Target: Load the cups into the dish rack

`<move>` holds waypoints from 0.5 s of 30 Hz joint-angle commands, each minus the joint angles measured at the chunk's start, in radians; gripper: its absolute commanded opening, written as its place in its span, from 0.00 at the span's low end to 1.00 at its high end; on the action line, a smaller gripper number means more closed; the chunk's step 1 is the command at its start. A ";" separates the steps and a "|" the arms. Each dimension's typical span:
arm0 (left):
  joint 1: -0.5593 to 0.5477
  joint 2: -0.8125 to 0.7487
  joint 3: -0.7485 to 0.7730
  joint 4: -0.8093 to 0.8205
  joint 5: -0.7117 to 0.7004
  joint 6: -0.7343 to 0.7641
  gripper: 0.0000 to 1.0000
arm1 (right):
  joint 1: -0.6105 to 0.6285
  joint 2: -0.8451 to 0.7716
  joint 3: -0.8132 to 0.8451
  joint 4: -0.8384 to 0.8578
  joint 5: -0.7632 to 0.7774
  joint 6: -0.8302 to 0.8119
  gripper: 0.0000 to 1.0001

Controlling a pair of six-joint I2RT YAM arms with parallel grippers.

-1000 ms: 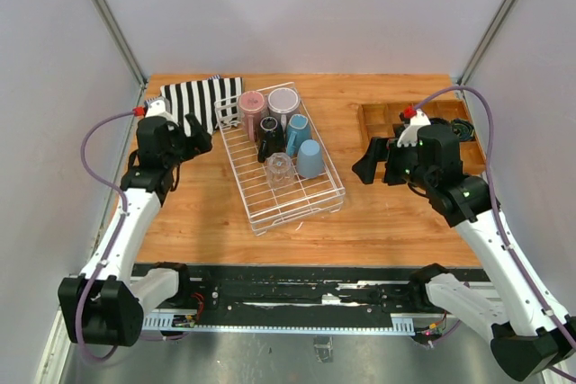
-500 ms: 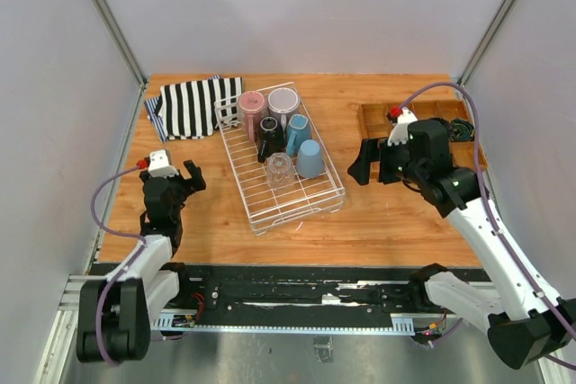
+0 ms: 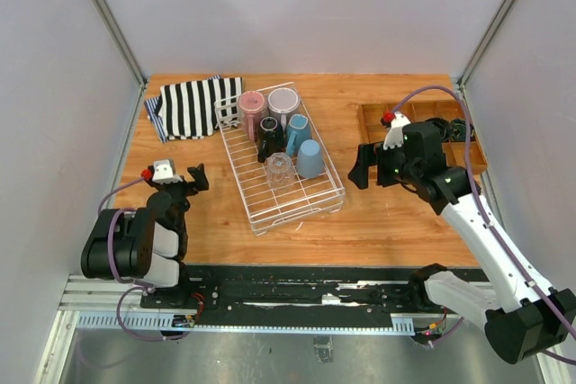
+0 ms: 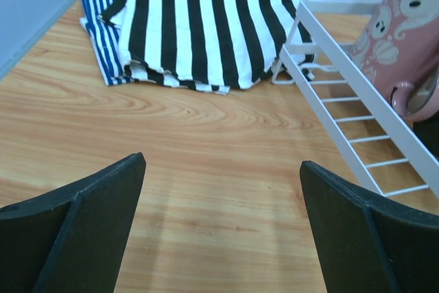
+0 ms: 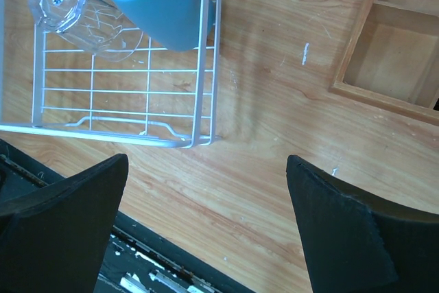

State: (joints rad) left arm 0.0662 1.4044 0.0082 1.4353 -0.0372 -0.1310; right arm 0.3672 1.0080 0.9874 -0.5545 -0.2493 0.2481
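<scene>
White wire dish rack (image 3: 292, 197) on the table (image 3: 396, 222) looks fully loaded with all six cups (image 3: 310, 160), and the left gripper (image 4: 223, 162) and right gripper (image 5: 206, 162) both hang wide apart and empty, so I'd guess the smart move is backing off without clipping the rim.

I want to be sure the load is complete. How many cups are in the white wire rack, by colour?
pink cup: 1
grey-lilac cup: 1
dark cup: 1
blue cups: 2 (light blue cup, blue-grey cup)
clear cup: 1
Total: 6, all inside the rack.
</scene>
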 commanded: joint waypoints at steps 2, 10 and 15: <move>0.002 -0.014 0.058 -0.068 0.040 0.044 1.00 | -0.023 -0.053 -0.046 0.094 0.062 -0.030 0.98; -0.035 0.008 0.069 -0.067 -0.023 0.059 1.00 | -0.041 -0.012 -0.081 0.105 0.338 -0.143 0.98; -0.036 0.008 0.072 -0.067 -0.024 0.060 1.00 | -0.148 0.030 -0.084 0.125 0.381 -0.172 0.98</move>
State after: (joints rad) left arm 0.0360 1.4143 0.0731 1.3510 -0.0429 -0.0929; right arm 0.3130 1.0195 0.9222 -0.4675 0.0456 0.1333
